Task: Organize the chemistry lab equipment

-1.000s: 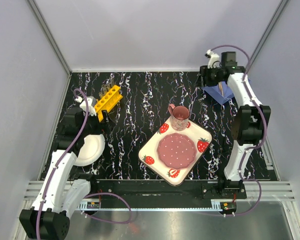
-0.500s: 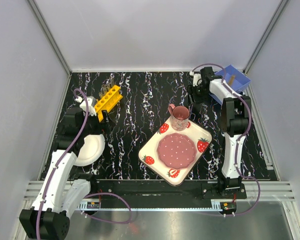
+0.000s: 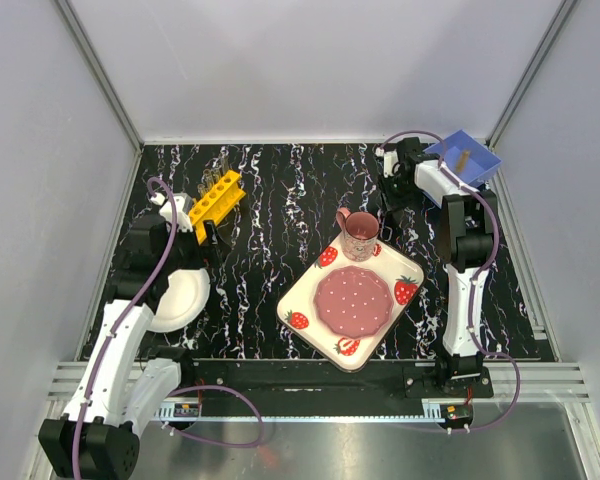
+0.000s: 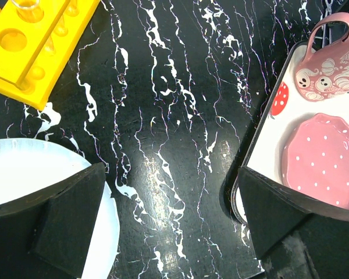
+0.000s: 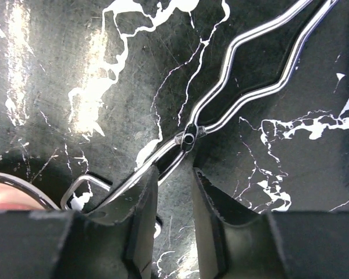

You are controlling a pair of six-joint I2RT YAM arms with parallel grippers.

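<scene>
Right gripper (image 3: 388, 190) is down at the table at the far right of the top view, just behind the pink mug (image 3: 359, 233) on the strawberry tray (image 3: 308, 288). It is near a blue bin (image 3: 470, 165) in the far right corner, where a wooden piece (image 3: 463, 157) lies, so the bin is likely the collecting spot. Across the table the left gripper (image 3: 206, 232) hangs beside the yellow rack (image 3: 216, 200), whose clear tubes (image 3: 220, 180) stand upright in its holes, so that side looks sorted. From the left wrist, its jaws gape fully and hold nothing, over bare marble between the white plate (image 4: 23, 168) and the tray, with the rack at upper left. From the right wrist, the metal tongs (image 5: 189, 139) lie flat on the marble. The fingers stand at a narrow gap just below the pivot, where the two legs run close enough to take together; whether the pads already bite the metal I cannot tell.
</scene>
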